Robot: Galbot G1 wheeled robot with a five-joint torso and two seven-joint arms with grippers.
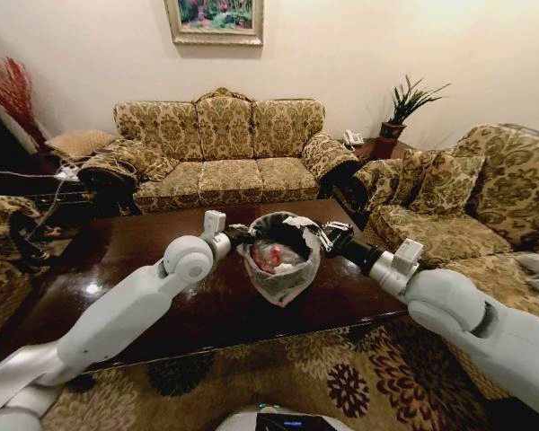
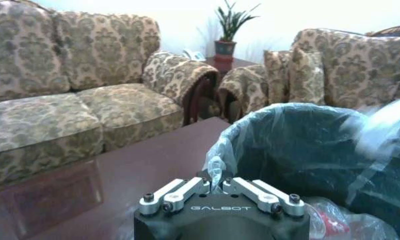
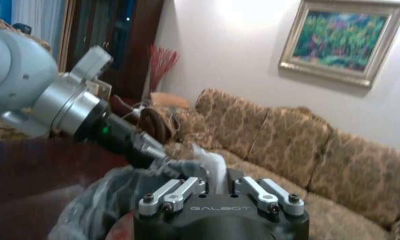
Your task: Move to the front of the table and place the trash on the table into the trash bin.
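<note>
The trash bin (image 1: pixel 278 260), black with a pale liner bag, stands on the dark glossy table (image 1: pixel 135 251) near its front edge. Red-and-white trash (image 1: pixel 271 258) lies inside it. My left gripper (image 1: pixel 242 235) is at the bin's left rim, and in the left wrist view it (image 2: pixel 217 181) is shut on the liner's edge (image 2: pixel 217 162). At the bin's right rim my right gripper (image 1: pixel 320 235) is opening around the pale liner edge (image 3: pixel 212 167) that sticks up between its fingers. The right wrist view has the left gripper (image 3: pixel 153 152) across the bin's liner (image 3: pixel 96 210).
A patterned three-seat sofa (image 1: pixel 220 148) stands behind the table and another sofa (image 1: pixel 485 189) to the right, with a potted plant (image 1: pixel 404 108) in the corner between them. A sofa arm (image 1: pixel 0 260) is at the left. Floral carpet (image 1: pixel 278 377) lies between me and the table.
</note>
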